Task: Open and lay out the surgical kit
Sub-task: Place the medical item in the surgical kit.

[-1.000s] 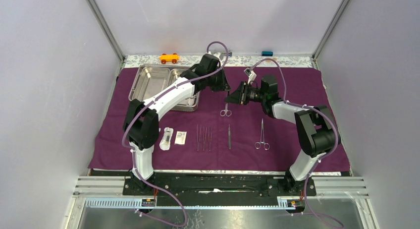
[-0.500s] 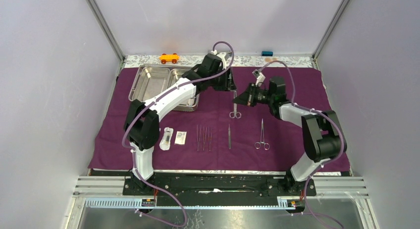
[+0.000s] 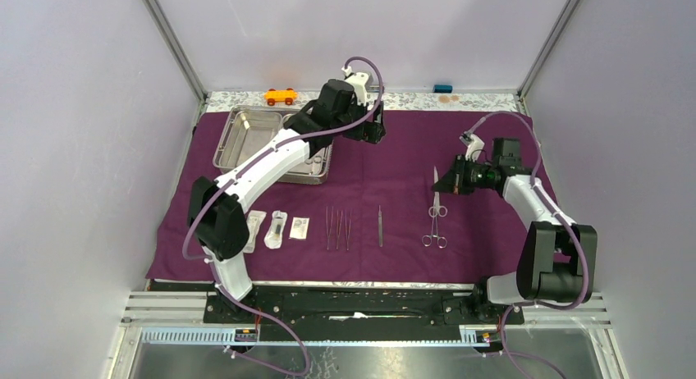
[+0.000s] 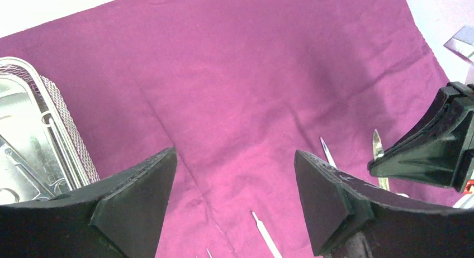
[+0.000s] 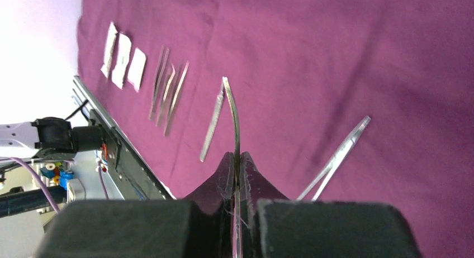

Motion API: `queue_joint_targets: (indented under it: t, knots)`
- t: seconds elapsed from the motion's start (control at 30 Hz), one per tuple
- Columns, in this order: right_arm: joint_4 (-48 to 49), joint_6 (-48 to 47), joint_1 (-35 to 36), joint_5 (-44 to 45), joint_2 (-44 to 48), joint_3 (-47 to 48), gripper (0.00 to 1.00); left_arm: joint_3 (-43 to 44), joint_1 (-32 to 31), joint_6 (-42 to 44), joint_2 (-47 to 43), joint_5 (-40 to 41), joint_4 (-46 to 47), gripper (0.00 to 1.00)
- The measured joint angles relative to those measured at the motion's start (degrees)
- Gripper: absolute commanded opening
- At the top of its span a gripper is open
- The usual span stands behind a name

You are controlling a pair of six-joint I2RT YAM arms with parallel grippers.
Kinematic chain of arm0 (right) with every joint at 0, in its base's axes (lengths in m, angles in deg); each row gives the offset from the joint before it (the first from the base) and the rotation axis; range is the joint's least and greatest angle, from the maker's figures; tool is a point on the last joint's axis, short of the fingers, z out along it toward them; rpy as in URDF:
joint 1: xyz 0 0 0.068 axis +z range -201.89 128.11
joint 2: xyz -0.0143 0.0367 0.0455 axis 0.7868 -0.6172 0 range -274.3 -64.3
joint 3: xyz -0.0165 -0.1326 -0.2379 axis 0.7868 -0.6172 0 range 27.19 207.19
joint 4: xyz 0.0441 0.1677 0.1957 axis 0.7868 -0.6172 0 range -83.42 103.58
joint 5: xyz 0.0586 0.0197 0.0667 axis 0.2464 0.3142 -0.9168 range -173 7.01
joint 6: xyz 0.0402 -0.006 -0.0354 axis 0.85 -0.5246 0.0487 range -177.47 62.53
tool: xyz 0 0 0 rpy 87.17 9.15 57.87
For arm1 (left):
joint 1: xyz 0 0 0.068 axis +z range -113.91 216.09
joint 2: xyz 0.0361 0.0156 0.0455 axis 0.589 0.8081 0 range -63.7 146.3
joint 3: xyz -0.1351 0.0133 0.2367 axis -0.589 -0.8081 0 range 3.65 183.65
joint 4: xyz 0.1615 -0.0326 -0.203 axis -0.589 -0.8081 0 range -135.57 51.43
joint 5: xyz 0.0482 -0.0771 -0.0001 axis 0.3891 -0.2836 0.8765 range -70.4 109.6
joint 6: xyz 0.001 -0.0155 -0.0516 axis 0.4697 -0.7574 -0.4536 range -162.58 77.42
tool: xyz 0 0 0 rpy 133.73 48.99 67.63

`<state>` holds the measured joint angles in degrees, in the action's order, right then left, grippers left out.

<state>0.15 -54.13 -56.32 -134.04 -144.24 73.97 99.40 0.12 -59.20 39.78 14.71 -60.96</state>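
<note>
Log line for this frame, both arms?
left tool: open, empty, over cloth | right tool: shut on scissors | forceps: lying on cloth

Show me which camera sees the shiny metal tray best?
The top external view. It shows the tray almost whole, both compartments, on the purple cloth, though the left arm crosses its right half. The left wrist view catches only a corner of the tray at the picture's left edge. The right wrist view misses it entirely.
</note>
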Motion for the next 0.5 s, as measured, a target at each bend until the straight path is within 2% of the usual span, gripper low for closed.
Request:
queue_joint_targets:
  t: [0.1,0.27,0.5]
  knots:
    - [-8.26,-5.46,-2.34,1.38,-1.27,2.82,0.00,-1.20,0.00,0.09,-1.01,0.11,0.28,0.85]
    - [-17.27,-9.53,-5.95,4.96,-6.75,5.49,0.01,-2.93,0.00,-0.33,-1.11,0.09,0.28,0.87]
    - [-26.32,-13.88,-6.14,10.38,-15.91,11.32,0.06,-5.22,0.00,-0.81,-1.75,0.09,0.87,0.88]
